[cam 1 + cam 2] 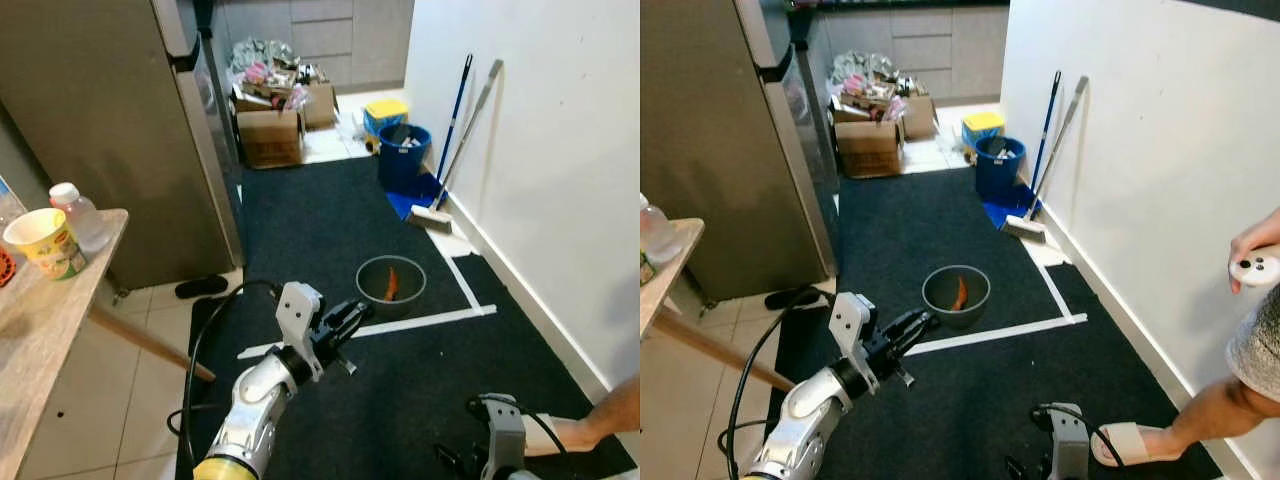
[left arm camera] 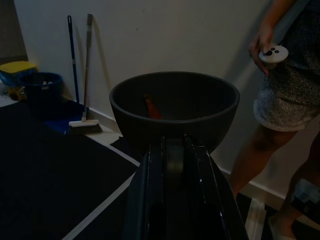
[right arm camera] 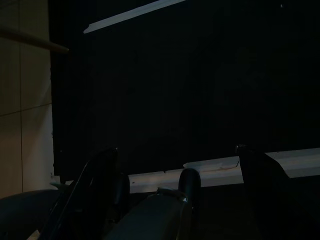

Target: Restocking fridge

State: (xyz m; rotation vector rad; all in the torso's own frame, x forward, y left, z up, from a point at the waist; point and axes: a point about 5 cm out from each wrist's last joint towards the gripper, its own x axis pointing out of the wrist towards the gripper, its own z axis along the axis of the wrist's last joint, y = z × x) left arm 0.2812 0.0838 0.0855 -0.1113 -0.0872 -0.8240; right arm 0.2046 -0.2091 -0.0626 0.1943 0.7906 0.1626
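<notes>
A grey bowl (image 1: 372,270) is held up over the black carpet with an orange carrot (image 1: 391,285) inside. My left gripper (image 1: 358,311) grips it by its near side, fingers closed on it, pointing at the bowl. The left wrist view has the same bowl (image 2: 175,107) held in the closed fingers (image 2: 150,200). The tall grey fridge (image 1: 100,120) rises at the far left, door shut. My right gripper (image 3: 175,185) hangs low over the carpet with its fingers spread and nothing between them.
A wooden table (image 1: 40,320) at my left carries a yellow cup (image 1: 45,242) and a plastic bottle (image 1: 80,215). Cardboard boxes (image 1: 270,135), a blue bucket (image 1: 405,155) and a broom (image 1: 435,215) line the back. A person (image 1: 1255,265) holding a controller stands at the right wall.
</notes>
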